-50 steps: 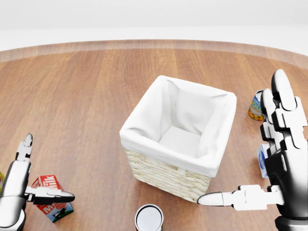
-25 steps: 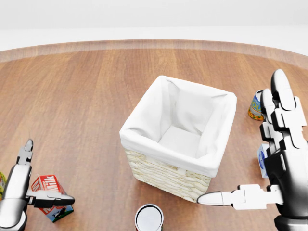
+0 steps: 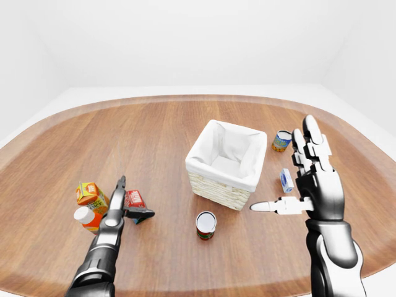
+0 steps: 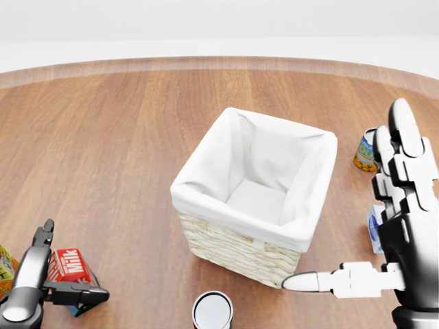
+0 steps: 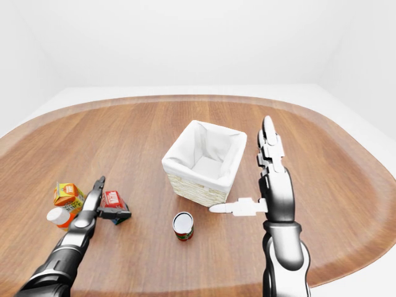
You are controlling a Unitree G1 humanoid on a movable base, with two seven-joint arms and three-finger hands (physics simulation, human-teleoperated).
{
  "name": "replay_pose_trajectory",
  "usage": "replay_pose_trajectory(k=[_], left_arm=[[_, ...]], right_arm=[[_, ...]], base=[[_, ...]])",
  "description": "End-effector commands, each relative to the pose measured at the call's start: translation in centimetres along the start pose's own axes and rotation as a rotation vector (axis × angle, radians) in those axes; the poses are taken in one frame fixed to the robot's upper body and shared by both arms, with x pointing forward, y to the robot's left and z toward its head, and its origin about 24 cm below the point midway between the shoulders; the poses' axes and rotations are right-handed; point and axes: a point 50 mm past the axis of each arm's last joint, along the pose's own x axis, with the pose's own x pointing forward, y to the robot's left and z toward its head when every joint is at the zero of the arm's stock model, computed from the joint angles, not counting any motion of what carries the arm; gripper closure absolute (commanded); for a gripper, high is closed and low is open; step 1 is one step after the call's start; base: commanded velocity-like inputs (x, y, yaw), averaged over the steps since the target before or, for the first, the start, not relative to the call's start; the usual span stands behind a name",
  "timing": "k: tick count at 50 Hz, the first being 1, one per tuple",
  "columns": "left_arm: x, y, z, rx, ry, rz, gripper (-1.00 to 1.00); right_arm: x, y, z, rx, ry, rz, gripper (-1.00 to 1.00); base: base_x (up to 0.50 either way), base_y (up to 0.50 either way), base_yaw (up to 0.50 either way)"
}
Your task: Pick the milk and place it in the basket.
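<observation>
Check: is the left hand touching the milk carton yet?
Cannot tell. In the head view the left hand stands open about the milk carton, thumb crossing it, but neither contact nor a gap shows plainly.

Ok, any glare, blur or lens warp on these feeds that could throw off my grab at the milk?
Head view: sharp, even light, no glare; the milk sits at the bottom-left edge, partly behind the left hand. Left-eye and right-eye views: wide-angle, table edge bows; soft shadow beside the basket.
</observation>
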Motion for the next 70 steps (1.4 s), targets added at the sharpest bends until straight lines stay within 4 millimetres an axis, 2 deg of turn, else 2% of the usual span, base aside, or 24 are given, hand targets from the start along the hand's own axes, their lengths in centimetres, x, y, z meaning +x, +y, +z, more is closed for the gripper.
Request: replay_pose_trajectory(k=[1, 2, 3, 15, 25, 40, 41, 47, 55, 70], left_arm=[[0.0, -0.9, -1.2, -0.033, 0.069, -0.072, -1.00], [0.0, -1.0, -1.1, -0.055, 0.065, -0.088, 0.28], [0.0, -1.0, -1.1, -0.070, 0.064, -0.089, 1.00], [-0.2, -1.4, -1.2, -0.098, 0.053, -0.142, 1.00], [-0.2, -1.1, -0.3, -0.130, 0.006, -0.146, 1.00], [0.6, 1.2, 4.8, -0.104, -0.176, -0.068, 1.00], [0.7, 1.6, 5.6, -0.108, -0.203, -0.059, 1.00], [0.2, 2.5, 8.0, -0.116, -0.315, -0.043, 1.00], [0.1, 2.5, 8.0, -0.108, -0.317, -0.044, 1.00], [0.0, 3.0, 9.3, -0.051, -0.361, -0.026, 1.00]], right_arm=[[0.0, -0.1, 0.0, 0.001, 0.000, -0.005, -1.00], [0.0, -0.1, 0.0, 0.001, 0.001, -0.005, -1.00], [0.0, -0.1, 0.0, 0.001, 0.000, -0.006, -1.00], [0.0, -0.1, 0.0, 0.001, 0.001, -0.006, -1.00], [0.0, 0.0, -0.1, 0.002, 0.002, -0.003, -1.00], [0.0, 0.0, -0.1, 0.002, 0.006, -0.001, -1.00], [0.0, 0.0, -0.1, 0.001, 0.005, -0.001, -1.00], [0.1, -0.1, 0.0, 0.004, 0.004, -0.004, -1.00], [0.2, -0.1, 0.0, 0.002, 0.002, -0.007, -1.00], [0.1, -0.2, 0.1, 0.002, -0.001, -0.009, -1.00]], base=[[0.00, 0.00, 0.00], [0.00, 0.00, 0.00], [0.00, 0.00, 0.00], [0.00, 0.00, 0.00], [0.00, 0.00, 0.00], [0.00, 0.00, 0.00], [0.00, 0.00, 0.00], [0.00, 0.00, 0.00], [0.00, 0.00, 0.00], [0.00, 0.00, 0.00]])
